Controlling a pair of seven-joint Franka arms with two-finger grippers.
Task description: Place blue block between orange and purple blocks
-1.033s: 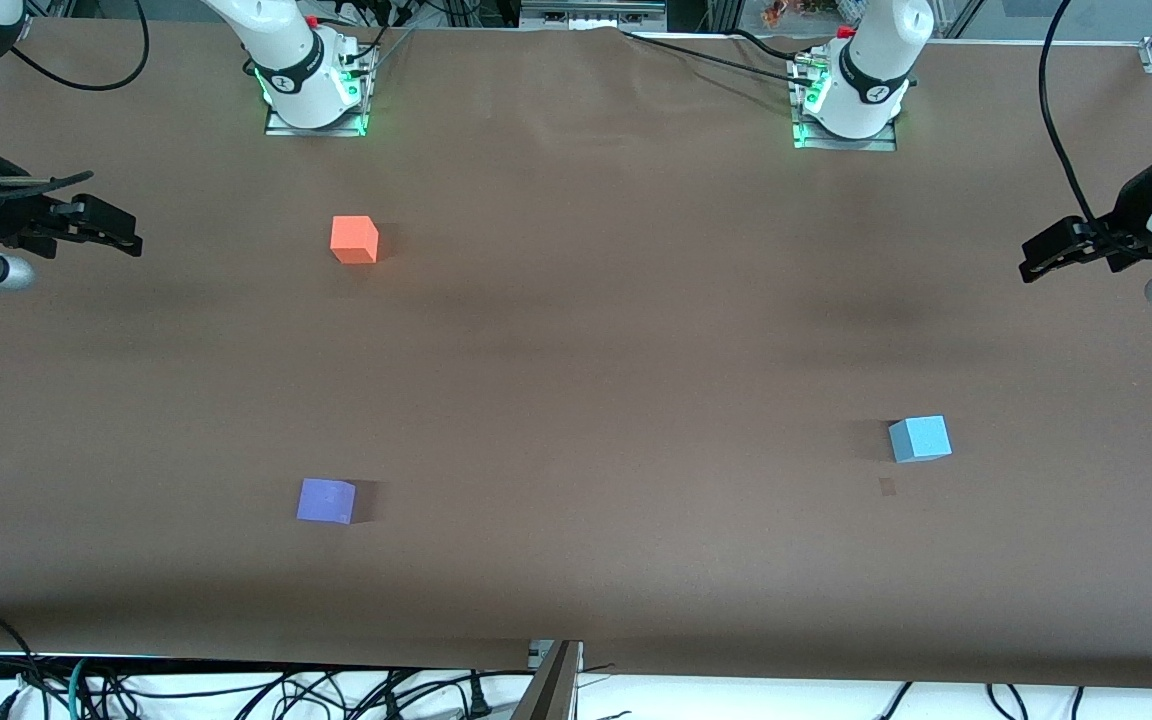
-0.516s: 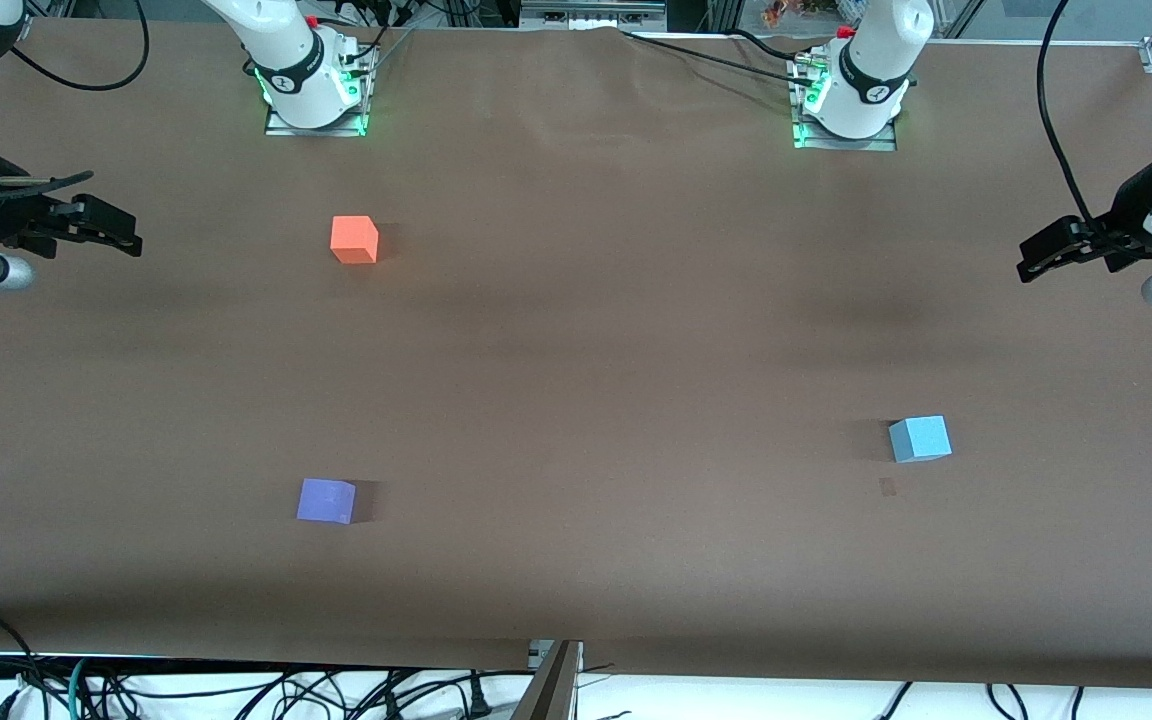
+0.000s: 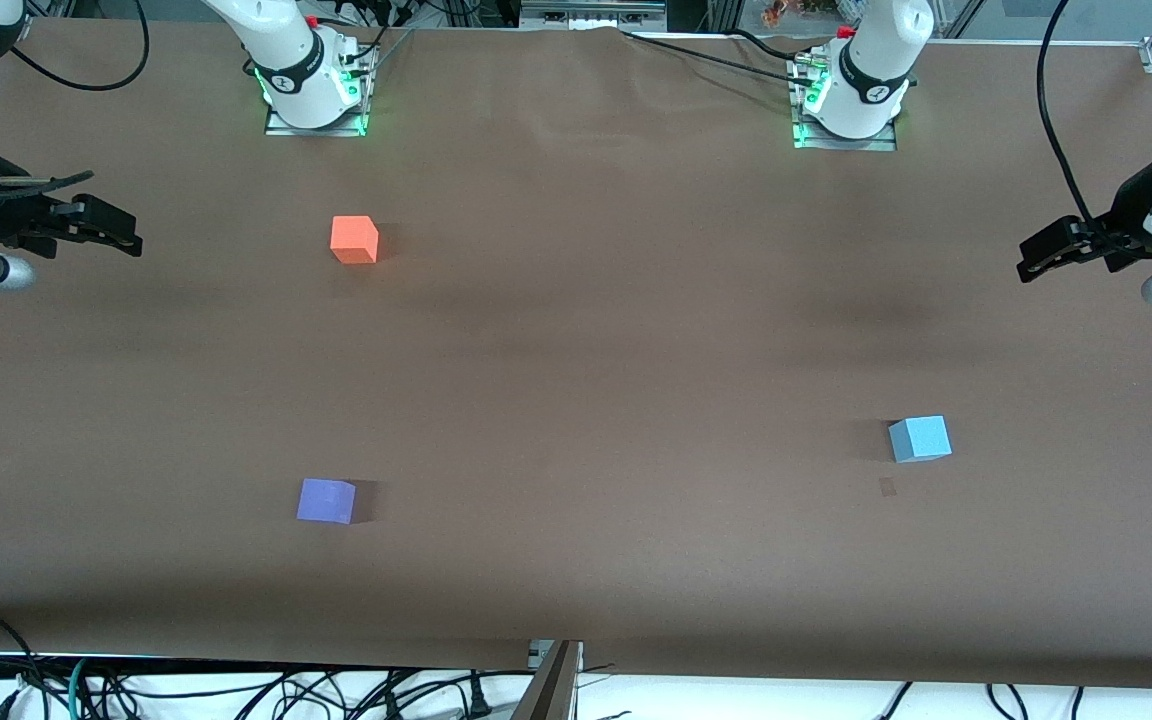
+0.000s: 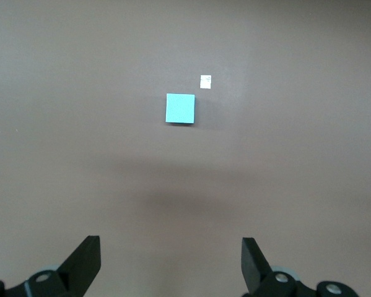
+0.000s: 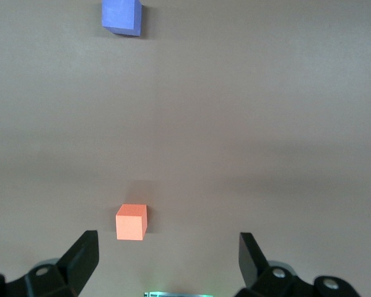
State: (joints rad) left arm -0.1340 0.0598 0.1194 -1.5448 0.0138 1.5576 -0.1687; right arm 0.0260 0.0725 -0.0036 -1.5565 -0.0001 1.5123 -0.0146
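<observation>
The light blue block (image 3: pixel 920 438) lies on the brown table toward the left arm's end; it also shows in the left wrist view (image 4: pixel 180 108). The orange block (image 3: pixel 354 240) lies near the right arm's base; it shows in the right wrist view (image 5: pixel 131 221). The purple block (image 3: pixel 326 500) lies nearer the front camera than the orange one, and shows in the right wrist view (image 5: pixel 121 16). My left gripper (image 3: pixel 1028 266) hangs open and empty at the left arm's end of the table (image 4: pixel 171 260). My right gripper (image 3: pixel 132 242) hangs open and empty at the right arm's end (image 5: pixel 166 260).
A small pale paper scrap (image 3: pixel 887 487) lies on the table close to the blue block, nearer the front camera; it shows white in the left wrist view (image 4: pixel 205 81). Cables hang below the table's front edge (image 3: pixel 576 655).
My left gripper has shifted very slightly. The blocks and the right arm have not moved.
</observation>
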